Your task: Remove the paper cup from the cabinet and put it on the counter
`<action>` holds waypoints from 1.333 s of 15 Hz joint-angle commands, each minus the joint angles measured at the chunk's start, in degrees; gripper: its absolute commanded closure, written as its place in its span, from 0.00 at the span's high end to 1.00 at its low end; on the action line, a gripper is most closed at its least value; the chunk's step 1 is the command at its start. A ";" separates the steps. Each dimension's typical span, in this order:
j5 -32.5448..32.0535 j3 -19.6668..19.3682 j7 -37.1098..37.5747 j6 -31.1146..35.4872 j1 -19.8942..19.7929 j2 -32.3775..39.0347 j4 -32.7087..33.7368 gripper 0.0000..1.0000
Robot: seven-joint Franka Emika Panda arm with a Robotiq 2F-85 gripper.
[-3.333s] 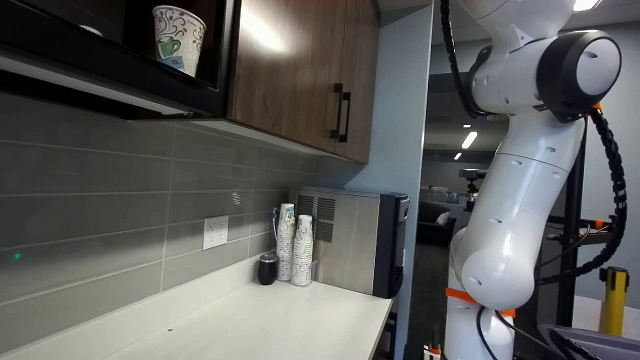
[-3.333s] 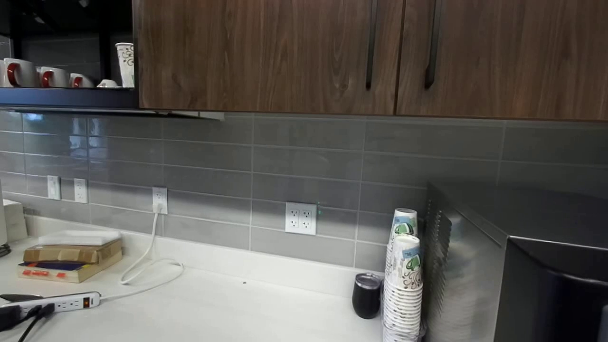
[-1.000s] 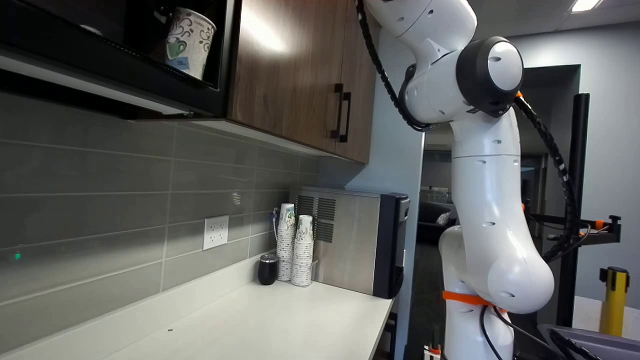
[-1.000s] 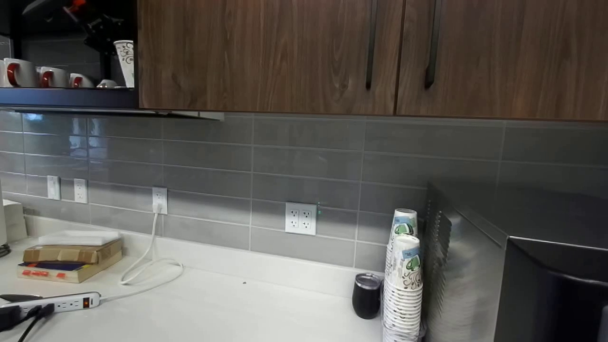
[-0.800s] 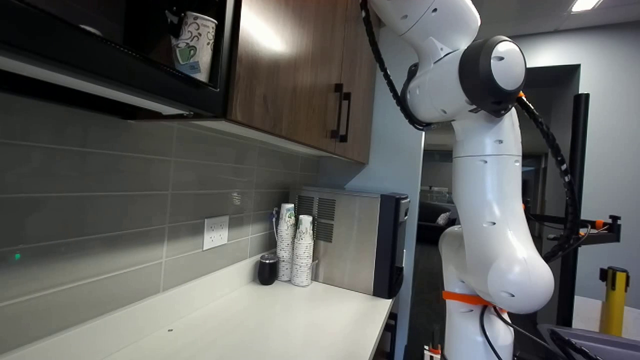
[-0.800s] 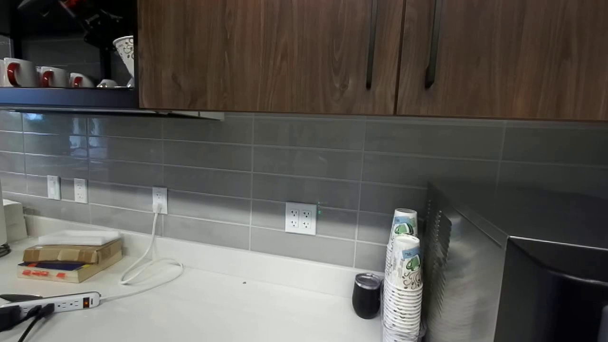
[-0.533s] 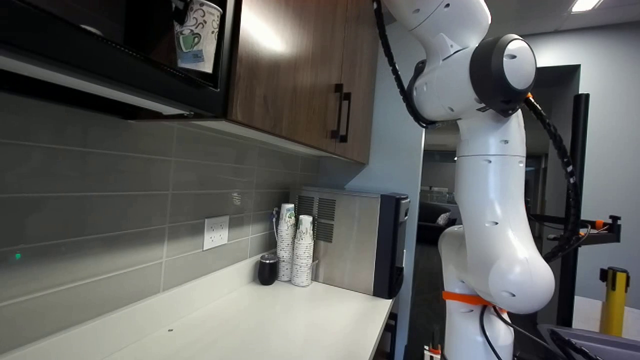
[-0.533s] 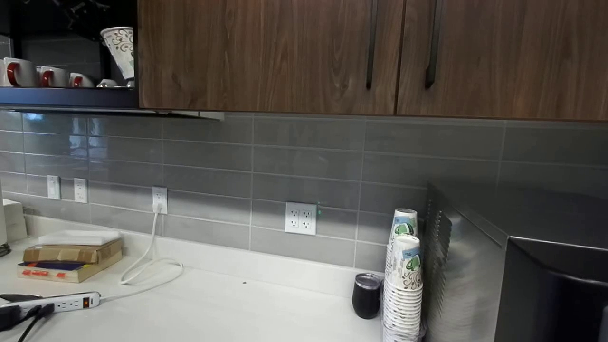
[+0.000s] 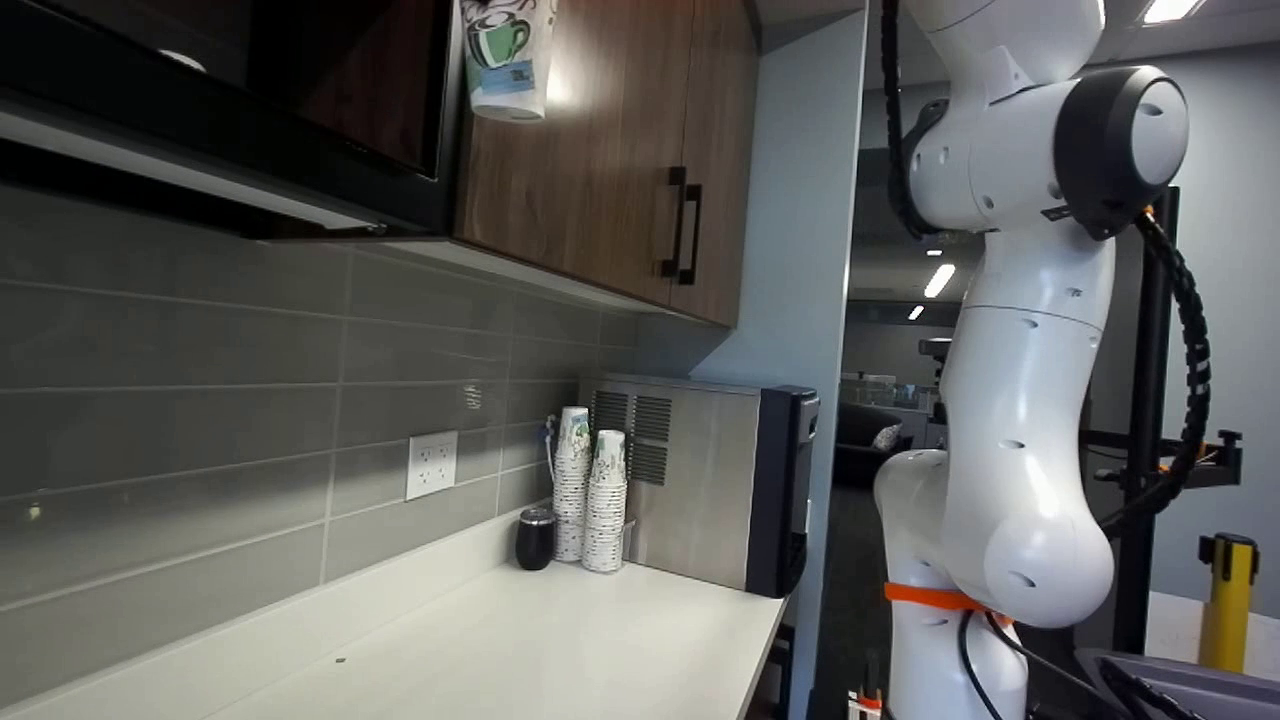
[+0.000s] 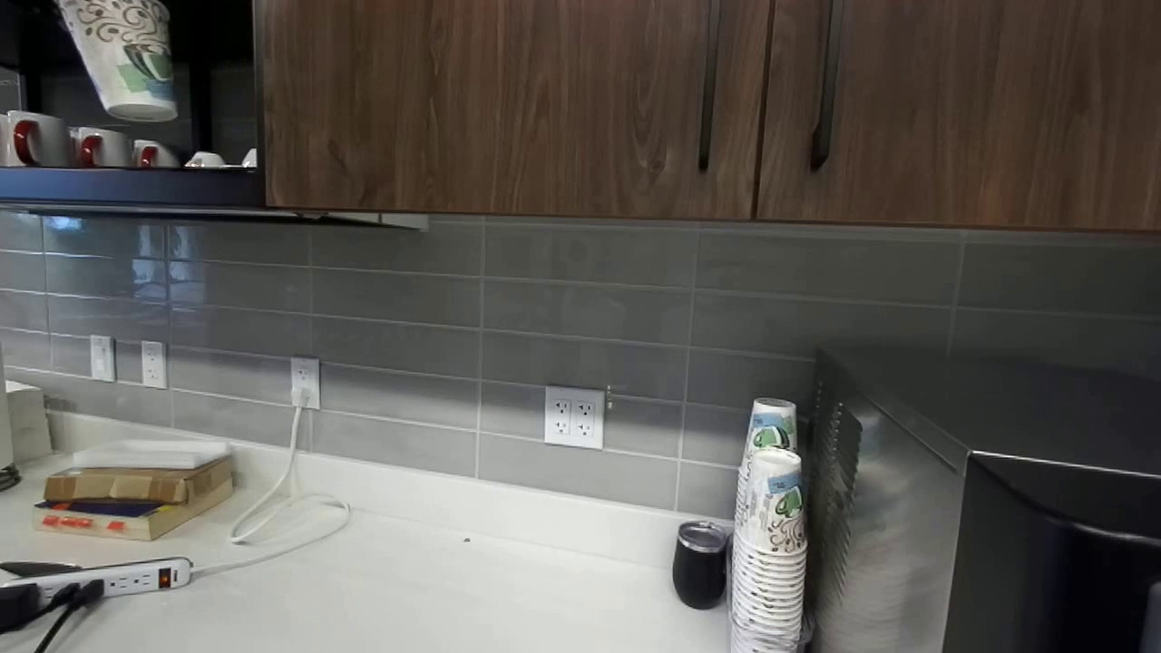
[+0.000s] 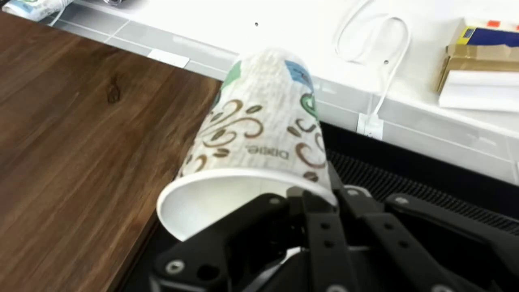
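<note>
The white paper cup (image 11: 263, 121) with its green and brown print hangs from my gripper (image 11: 323, 194), which is shut on its rim and side wall, one finger inside the mouth and one outside. In the wrist view the mouth faces me. Both exterior views show the cup (image 9: 508, 60) (image 10: 127, 63) in the air, slightly tilted with its base down, out in front of the cabinet (image 9: 610, 170) and its dark open compartment. There the gripper lies beyond the top edge. Well below the cup stretches the off-white counter (image 9: 540, 650).
Cup stacks (image 10: 769, 562), a black tumbler (image 10: 700, 564) and a steel machine (image 9: 690, 480) occupy the counter's far end. Mugs (image 10: 104, 147) line the open shelf (image 10: 127, 186). A power strip (image 10: 136, 576), white cable (image 10: 290, 462) and books (image 10: 136, 499) lie on the counter.
The jaws closed on the cup, which rose off the shelf and came out of the compartment, now hanging in front of the cabinet. The arm has swung back with it.
</note>
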 commanded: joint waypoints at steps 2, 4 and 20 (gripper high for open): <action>9.87 -7.20 -2.97 8.38 1.75 -10.34 -16.49 0.00; 12.42 -9.77 -4.03 13.37 2.61 -12.01 -22.64 0.00; 21.88 -12.22 -7.41 59.13 -4.87 -17.04 -71.71 0.00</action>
